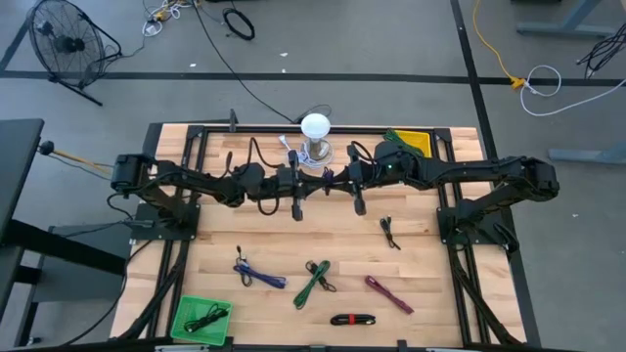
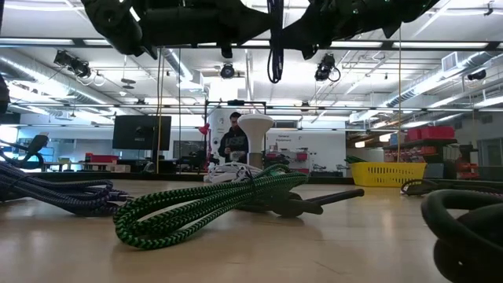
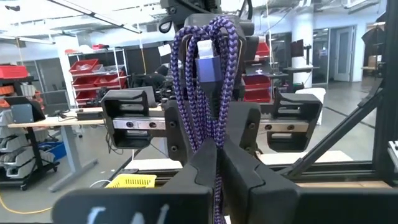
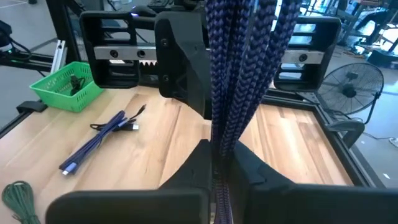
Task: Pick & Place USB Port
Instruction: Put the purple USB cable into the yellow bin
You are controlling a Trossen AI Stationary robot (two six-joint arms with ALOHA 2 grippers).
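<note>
Both dark arms are raised above the rear middle of the wooden slatted tabletop [image 1: 411, 269], their wrists turned toward each other.

The left gripper [image 3: 216, 165] has its fingers clenched on a purple-and-blue braided USB cable bundle [image 3: 205, 81], whose loops and blue plug stand up directly ahead of the fingers in the left wrist view. The right gripper [image 4: 221, 163] faces it from the opposite side; its fingers are also closed against a hanging strand of the same bundle in the right wrist view. The bundle is therefore held in the air between the two grippers, clear of the tabletop.

On the tabletop's front half lie further coiled cables:
- a second purple-blue braided cable [image 1: 256, 274] toward the left
- a green-and-black braided cable [image 1: 314, 283] at centre, which fills the foreground in the low view
- a maroon cable [image 1: 388, 292] to the right
- a red-and-black cable [image 1: 352, 319] near the front edge
- a small black cable [image 1: 389, 233] just beyond the maroon one

A green plastic basket [image 1: 201, 319] containing a black cable sits at the front left corner. A yellow-green plastic basket [image 1: 413, 143] sits at the rear right. A white dome-topped lamp-like object [image 1: 315, 136] stands at rear centre.
</note>
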